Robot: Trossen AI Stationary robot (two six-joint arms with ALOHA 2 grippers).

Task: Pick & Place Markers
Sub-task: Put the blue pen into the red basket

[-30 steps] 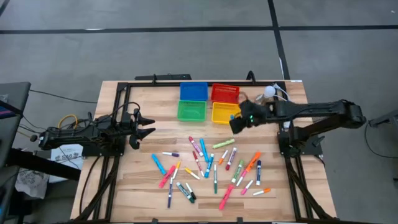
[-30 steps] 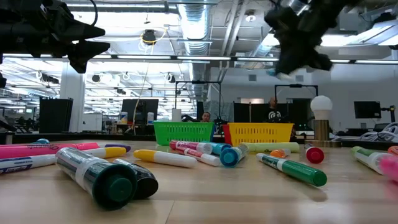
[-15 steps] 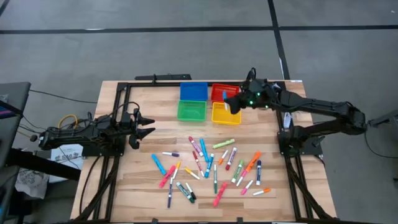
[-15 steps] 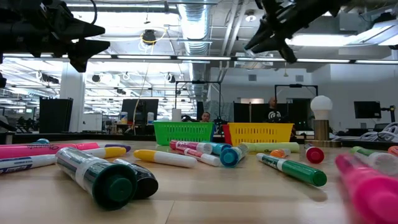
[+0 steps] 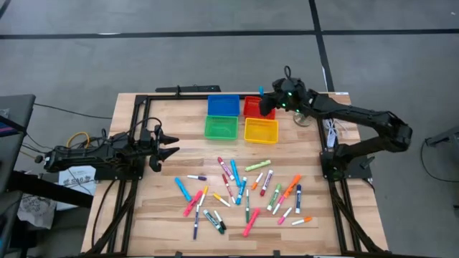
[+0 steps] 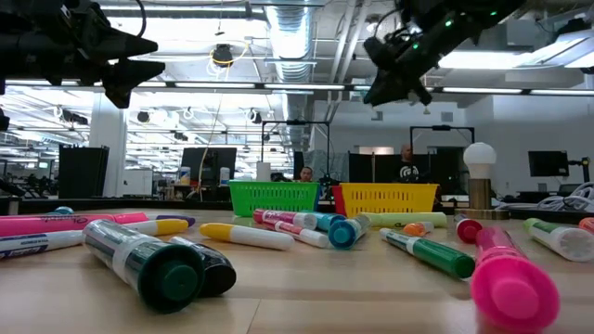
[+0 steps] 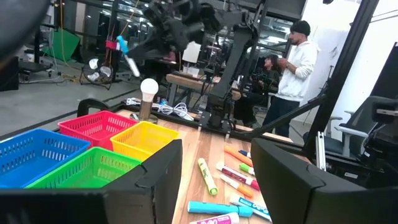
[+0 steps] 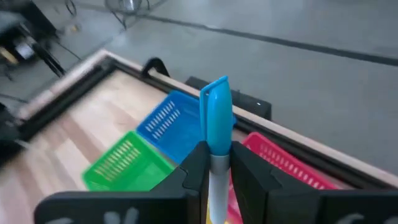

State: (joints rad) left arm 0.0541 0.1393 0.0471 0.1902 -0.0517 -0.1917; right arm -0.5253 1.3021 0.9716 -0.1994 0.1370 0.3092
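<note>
Wooden table with 4 bins at its far edge: my right gripper (image 5: 267, 106), clamped on a blue-capped marker (image 8: 215, 118), has swung from over the yellow bin (image 5: 260, 130) to above the red bin (image 5: 252, 107), probably bound for that bin, while my left gripper (image 5: 169, 142) waits open.

Four coloured bins (image 5: 241, 117) beside a bulb lamp (image 6: 480, 173).

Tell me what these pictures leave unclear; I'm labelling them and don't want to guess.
- Right claw, shut on the light-blue-capped marker: right wrist view shows only part of the white barrel between its fingers.
- Blue mesh bin and red mesh bin: low view hides them behind the green bin and yellow bin.
- High view: scattered markers too small to read labels.
</note>
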